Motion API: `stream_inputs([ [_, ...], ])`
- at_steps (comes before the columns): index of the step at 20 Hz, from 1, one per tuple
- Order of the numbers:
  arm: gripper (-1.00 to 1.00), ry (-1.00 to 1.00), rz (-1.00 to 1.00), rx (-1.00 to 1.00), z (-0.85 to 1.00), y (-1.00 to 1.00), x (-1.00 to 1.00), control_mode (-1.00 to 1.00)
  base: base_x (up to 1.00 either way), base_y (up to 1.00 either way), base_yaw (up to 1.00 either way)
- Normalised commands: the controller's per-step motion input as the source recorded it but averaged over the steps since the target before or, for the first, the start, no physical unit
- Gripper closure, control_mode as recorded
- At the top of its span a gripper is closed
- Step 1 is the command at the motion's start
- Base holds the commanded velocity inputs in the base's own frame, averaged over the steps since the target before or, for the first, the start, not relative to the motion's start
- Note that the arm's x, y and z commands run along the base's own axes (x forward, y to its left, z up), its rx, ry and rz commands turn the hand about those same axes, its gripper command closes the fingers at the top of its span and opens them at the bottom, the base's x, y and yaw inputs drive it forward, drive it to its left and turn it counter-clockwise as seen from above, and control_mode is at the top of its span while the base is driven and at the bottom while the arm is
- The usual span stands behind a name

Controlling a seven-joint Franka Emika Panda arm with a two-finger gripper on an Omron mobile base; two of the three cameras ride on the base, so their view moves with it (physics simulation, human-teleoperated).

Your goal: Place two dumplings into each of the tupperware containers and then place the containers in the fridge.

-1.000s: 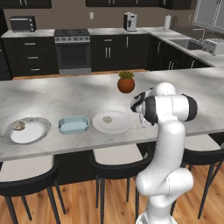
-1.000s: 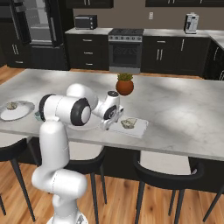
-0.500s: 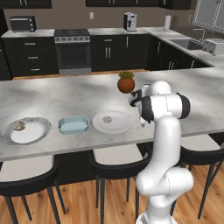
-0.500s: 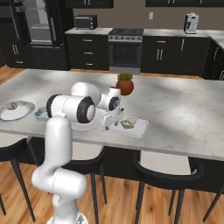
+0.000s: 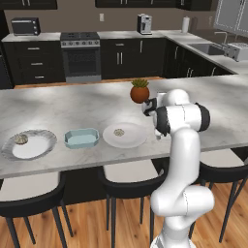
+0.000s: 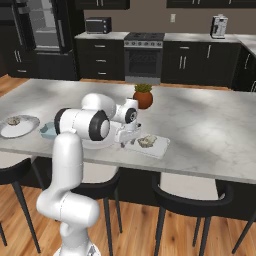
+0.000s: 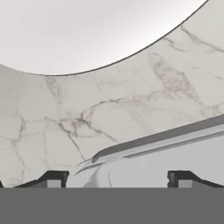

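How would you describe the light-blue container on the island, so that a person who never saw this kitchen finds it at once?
Look at the long marble island with stools along its near edge. On it, a round plate and another round plate, each with one dumpling, lie in a row; the light-blue container sits between them. It is the one rectangular, blue, walled thing there.

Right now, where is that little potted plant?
The potted plant stands near the middle of the marble island counter, just beyond the robot's arm and behind the round white plate holding one dumpling.
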Motion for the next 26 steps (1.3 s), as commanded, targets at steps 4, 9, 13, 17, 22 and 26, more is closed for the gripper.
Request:
stream_inputs([
  [4,1.0,-0.06,-0.05,0.0,-0.71,-0.15,-0.85,-1.0,0.0,0.0,0.0],
  [9,1.0,-0.05,-0.06,0.0,-0.63,-0.19,-0.73,-1.0,0.0,0.0,0.0],
  [13,1.0,-0.01,-0.05,0.0,-0.59,-0.18,-0.66,-1.0,0.0,0.0,0.0],
  [17,1.0,-0.01,-0.03,0.0,-0.71,-0.13,-0.68,-1.0,0.0,0.0,0.0],
  [22,1.0,-0.02,-0.01,0.0,-0.76,-0.03,-0.6,-1.0,0.0,0.0,0.0],
  [26,1.0,-0.31,0.01,0.0,0.11,0.0,-0.63,-1.0,0.0,0.0,0.0],
])
